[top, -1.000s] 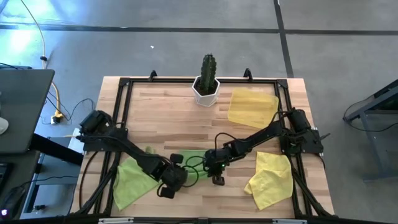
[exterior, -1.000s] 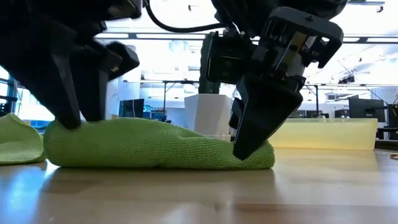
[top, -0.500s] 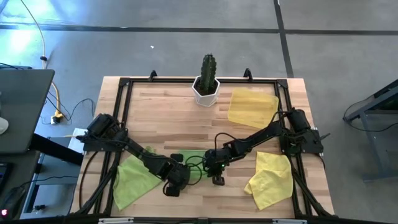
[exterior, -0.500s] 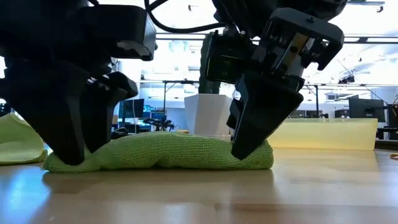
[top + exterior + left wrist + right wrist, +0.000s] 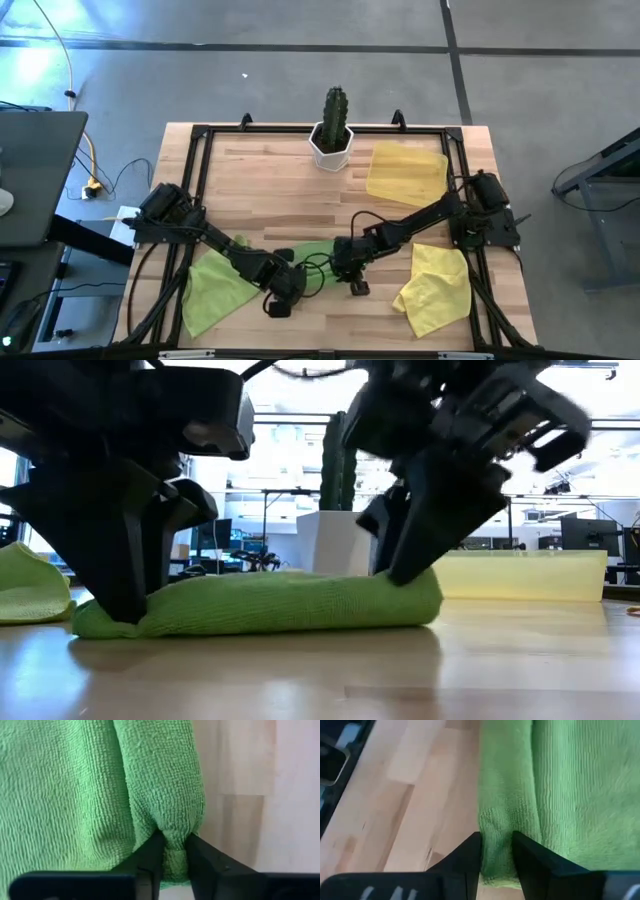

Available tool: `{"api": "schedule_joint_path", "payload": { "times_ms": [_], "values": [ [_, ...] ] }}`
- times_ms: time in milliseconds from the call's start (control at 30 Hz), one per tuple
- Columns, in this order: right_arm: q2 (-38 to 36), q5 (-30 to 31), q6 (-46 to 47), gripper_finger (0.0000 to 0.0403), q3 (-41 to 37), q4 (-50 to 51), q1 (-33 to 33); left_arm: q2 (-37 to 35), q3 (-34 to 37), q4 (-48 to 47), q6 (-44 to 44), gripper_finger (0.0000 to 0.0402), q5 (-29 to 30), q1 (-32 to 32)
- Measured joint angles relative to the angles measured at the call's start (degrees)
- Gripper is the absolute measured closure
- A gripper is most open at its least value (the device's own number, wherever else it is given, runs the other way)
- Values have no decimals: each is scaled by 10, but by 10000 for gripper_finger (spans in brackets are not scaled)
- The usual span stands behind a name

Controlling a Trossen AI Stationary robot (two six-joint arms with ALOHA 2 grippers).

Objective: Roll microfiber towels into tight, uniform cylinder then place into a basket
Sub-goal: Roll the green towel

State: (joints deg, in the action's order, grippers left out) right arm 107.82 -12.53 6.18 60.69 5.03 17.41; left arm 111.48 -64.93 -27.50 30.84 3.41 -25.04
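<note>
A lime-green towel (image 5: 270,605) lies rolled into a low log on the table near the front edge, also seen as the green towel (image 5: 318,258) from above. My left gripper (image 5: 175,842) is shut on the roll's left end, and my right gripper (image 5: 497,840) stands at its right end with cloth between its fingers. A second lime-green towel (image 5: 212,288) lies crumpled flat at the front left. A bright yellow towel (image 5: 435,288) lies crumpled at the front right. The pale yellow basket (image 5: 407,172) rests flat at the back right. My left gripper pinches a bunched ridge at the roll's left end (image 5: 174,832) between its two fingers, several layers thick. The fingers come steeply from above, across the roll. That end rests on the table (image 5: 105,622). My right gripper has the roll's right end (image 5: 496,827) between its two fingers, and the fold fills the gap. The fingers slant down from the table's right side (image 5: 405,560), across the roll. That end bulges up under the fingertips while its underside stays on the table.
A white hexagonal pot with a cactus (image 5: 333,135) stands at the back middle. A black frame (image 5: 200,135) runs round the tabletop's edges. Bare wood (image 5: 270,190) shows between the pot and the roll. Cables loop by the grippers.
My left gripper has sunk onto the roll's left end, which is now squeezed lower. My right gripper has risen and rolled about its own line, its fingertip coming off the table to the roll's top. The roll's right end stands thicker than before; the roll stays in place.
</note>
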Motion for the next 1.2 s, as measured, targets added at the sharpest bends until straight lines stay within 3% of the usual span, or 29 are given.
{"api": "schedule_joint_path", "payload": {
  "times_ms": [100,300,433,733,1033,1200],
  "values": [
    [-16,5,-70,297,0,7,25,1,0,16,-13,361,-32,0],
    [-30,136,-136,297,1,3,82,5,3,67,-37,368,-109,0],
    [-30,184,-142,297,1,0,109,6,4,73,-45,368,-143,14],
    [-31,190,-138,290,2,-21,139,8,4,80,-38,368,-218,56],
    [-5,187,-136,217,3,-47,142,8,4,83,-18,369,-238,73],
    [19,189,-137,204,3,-63,141,9,5,92,-14,369,-252,74]
  ]
}}
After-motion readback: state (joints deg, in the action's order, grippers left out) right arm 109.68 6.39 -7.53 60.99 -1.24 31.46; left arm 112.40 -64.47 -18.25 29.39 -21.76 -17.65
